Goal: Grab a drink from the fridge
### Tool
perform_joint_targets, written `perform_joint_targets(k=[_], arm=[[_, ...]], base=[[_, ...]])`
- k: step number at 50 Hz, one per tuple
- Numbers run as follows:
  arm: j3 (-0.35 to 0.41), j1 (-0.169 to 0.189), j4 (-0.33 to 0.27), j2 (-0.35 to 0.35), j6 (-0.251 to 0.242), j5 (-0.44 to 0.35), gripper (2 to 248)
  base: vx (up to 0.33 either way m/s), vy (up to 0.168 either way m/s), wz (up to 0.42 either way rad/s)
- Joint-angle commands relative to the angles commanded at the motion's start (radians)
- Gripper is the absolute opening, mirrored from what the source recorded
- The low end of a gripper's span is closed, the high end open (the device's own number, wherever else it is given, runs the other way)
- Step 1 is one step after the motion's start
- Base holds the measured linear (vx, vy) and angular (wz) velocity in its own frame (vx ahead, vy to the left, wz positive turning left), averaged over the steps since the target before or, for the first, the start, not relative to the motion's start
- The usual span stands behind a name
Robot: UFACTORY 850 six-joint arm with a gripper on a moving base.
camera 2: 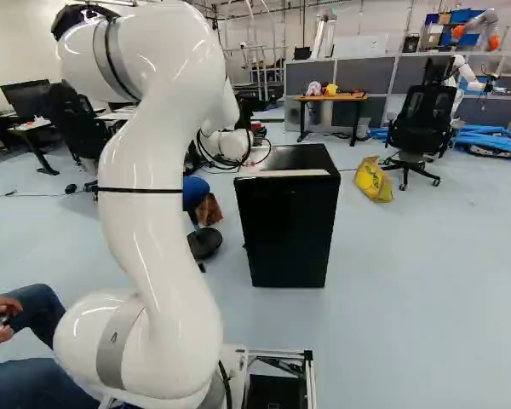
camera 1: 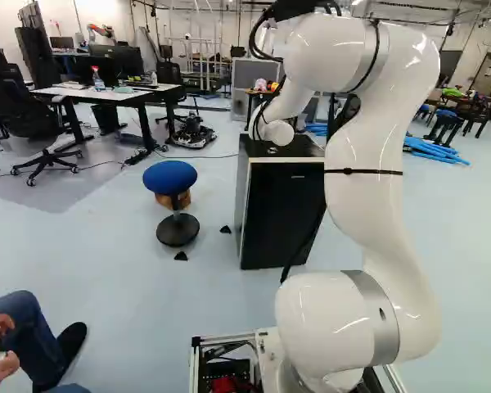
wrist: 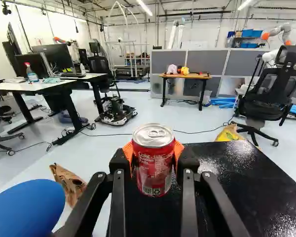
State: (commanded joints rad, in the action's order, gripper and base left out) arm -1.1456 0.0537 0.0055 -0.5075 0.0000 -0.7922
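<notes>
In the wrist view my gripper [wrist: 154,160] is shut on a red drink can [wrist: 153,170]. The orange pads press the can from both sides, and its silver lid faces up. Below and beyond the can lies the black top of the fridge [wrist: 232,173]; whether they touch I cannot tell. The fridge stands ahead of the arm in the left base view [camera 1: 280,213] and the right base view [camera 2: 288,230], its dark front looking closed. In both base views the arm's end is over the fridge top, but the fingers and can cannot be made out.
A blue stool [camera 1: 170,176] stands beside the fridge, with a brown paper bag [wrist: 68,182] near it. Desks [camera 1: 106,94] and an office chair [camera 2: 417,128] are farther off, with a yellow bag [camera 2: 374,179]. Another robot [camera 2: 477,30] stands at the back. A seated person's legs are near the base.
</notes>
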Motion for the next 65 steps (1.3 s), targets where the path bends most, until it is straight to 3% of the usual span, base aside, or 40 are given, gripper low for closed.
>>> perform_joint_targets(k=[65], arm=[[0.711, -0.036, -0.004, 0.529, 0.000, -0.054, 99]], base=[[0.000, 0.000, 0.000]])
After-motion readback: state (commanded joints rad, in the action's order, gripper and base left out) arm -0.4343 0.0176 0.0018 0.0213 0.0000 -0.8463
